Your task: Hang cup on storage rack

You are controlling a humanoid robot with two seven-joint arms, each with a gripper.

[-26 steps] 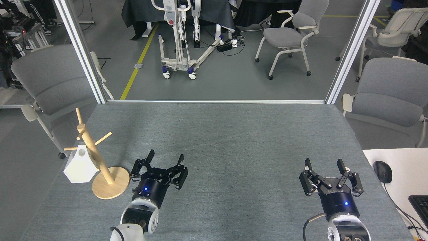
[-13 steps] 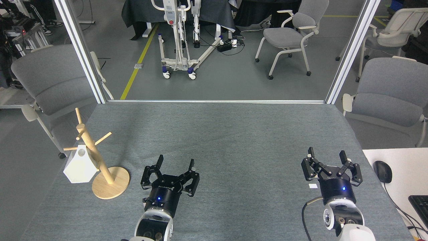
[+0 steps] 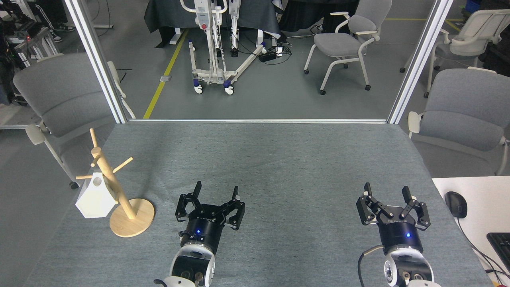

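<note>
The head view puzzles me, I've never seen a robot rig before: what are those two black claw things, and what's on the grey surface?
The camera sits in the robot's head, looking down at a grey table. The two black claws are its own grippers: the left gripper and the right gripper. Both have their jaws open and hold nothing. At the table's left edge stands a wooden storage rack with angled pegs. A white faceted cup hangs beside its pole. Chairs and equipment stand on the floor beyond.
</note>
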